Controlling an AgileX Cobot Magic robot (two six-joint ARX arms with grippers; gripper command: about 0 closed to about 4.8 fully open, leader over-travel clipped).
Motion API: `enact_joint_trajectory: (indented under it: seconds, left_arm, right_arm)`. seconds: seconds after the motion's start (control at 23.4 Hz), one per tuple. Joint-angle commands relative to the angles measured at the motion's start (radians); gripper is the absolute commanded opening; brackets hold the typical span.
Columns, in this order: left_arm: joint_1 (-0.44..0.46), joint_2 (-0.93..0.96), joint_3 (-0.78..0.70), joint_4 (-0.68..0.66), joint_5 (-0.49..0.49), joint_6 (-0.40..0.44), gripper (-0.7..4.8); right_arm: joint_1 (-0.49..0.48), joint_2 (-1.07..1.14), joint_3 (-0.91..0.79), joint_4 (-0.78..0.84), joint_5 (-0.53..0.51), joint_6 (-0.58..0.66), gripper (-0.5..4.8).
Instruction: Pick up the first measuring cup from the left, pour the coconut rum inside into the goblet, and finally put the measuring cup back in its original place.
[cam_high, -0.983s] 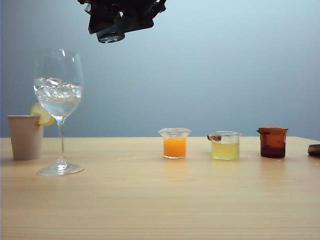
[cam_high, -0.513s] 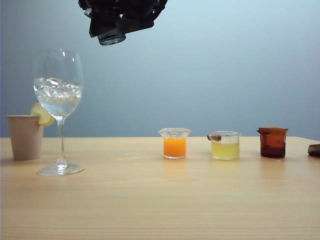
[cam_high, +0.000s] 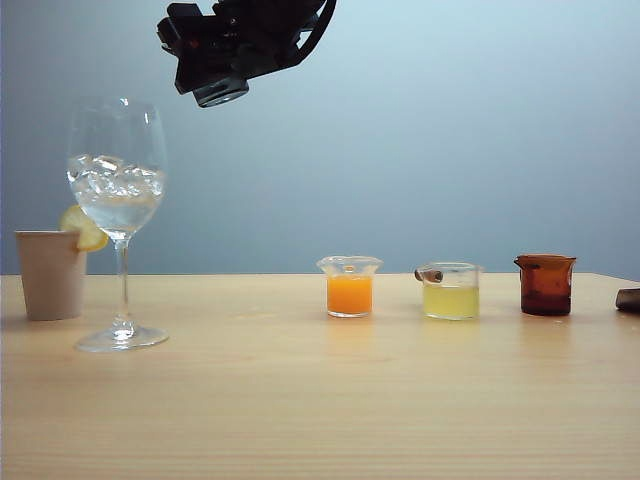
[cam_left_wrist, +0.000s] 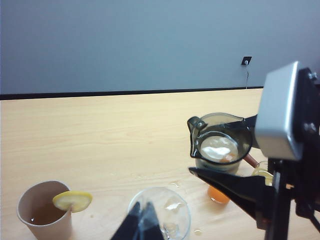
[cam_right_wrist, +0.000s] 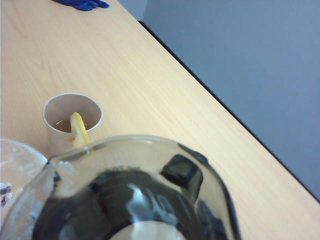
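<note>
You are watching the right gripper (cam_left_wrist: 295, 150) holding the first measuring cup (cam_left_wrist: 220, 142) aloft beside the goblet (cam_high: 116, 200), jaws half-closed; pouring from it looks next. The left gripper (cam_left_wrist: 141, 222) hovers overhead, fully closed.

No legible text or labels anywhere.

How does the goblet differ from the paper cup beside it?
The goblet is clear, stemmed glass and much taller; the paper cup is opaque beige and squat. The goblet holds ice in clear liquid; the paper cup carries a lemon slice on its rim. Both stand upright on the table.
</note>
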Motion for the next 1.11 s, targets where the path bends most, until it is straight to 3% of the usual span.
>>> enact_joint_trajectory:
  seconds: [0.04, 0.38, 1.11]
  left_arm:
    - [0.0, 0.001, 0.003, -0.033, 0.004, 0.001, -0.04]
    - [0.0, 0.0, 0.003, -0.087, 0.006, 0.001, -0.04]
    - [0.0, 0.002, 0.003, -0.121, 0.006, 0.001, -0.04]
  right_arm:
    - [0.004, -0.01, 0.009, 0.028, -0.008, -0.062, 1.11]
    - [0.016, -0.01, 0.011, 0.029, -0.002, -0.2, 1.11]
    - [0.037, 0.003, 0.011, 0.038, 0.002, -0.338, 1.03]
